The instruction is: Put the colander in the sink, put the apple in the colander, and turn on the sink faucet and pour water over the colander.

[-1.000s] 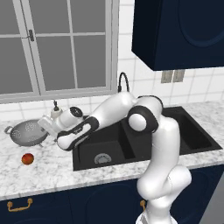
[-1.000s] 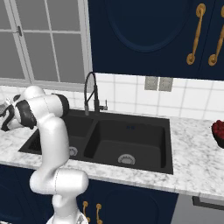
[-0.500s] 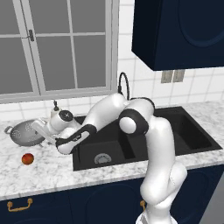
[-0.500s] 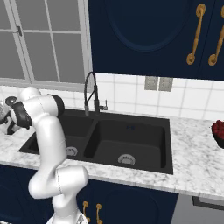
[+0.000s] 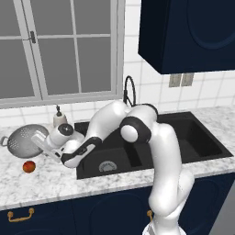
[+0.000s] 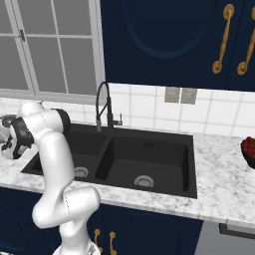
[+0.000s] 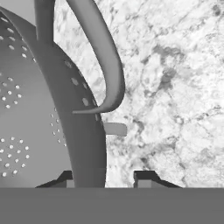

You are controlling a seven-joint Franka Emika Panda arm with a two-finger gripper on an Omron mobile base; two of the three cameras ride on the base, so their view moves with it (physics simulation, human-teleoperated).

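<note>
The end effector [image 7: 106, 177] sits at the rim of the colander [image 7: 39, 113], its two dark fingertips [image 7: 146, 176] spread apart: one lies inside the bowl, the other outside over the marble counter [image 7: 175, 87], with the perforated wall rising between them. The jaws straddle the rim and press on it. The colander's near loop handle [image 7: 105, 57] arches just above the gap.

In the left base view the end effector [image 5: 49, 148] reaches low at the right edge of the colander [image 5: 25, 140], which stands on the counter [image 5: 46, 176] left of the sink [image 5: 151, 142], below the window. The apple [image 5: 29, 166] lies on the counter just in front of the colander, apart from it and from the end effector. A beige soap dispenser [image 5: 58, 118] stands behind the end effector, near the sink's back left corner.

The sink faucet [image 6: 103, 107] rises behind the divider of the sink [image 6: 144, 159]; a silver drain [image 6: 143, 181] shows in the right basin. At the far right of the counter [image 6: 224, 184] sits a bowl of red fruit [image 6: 248, 149].
</note>
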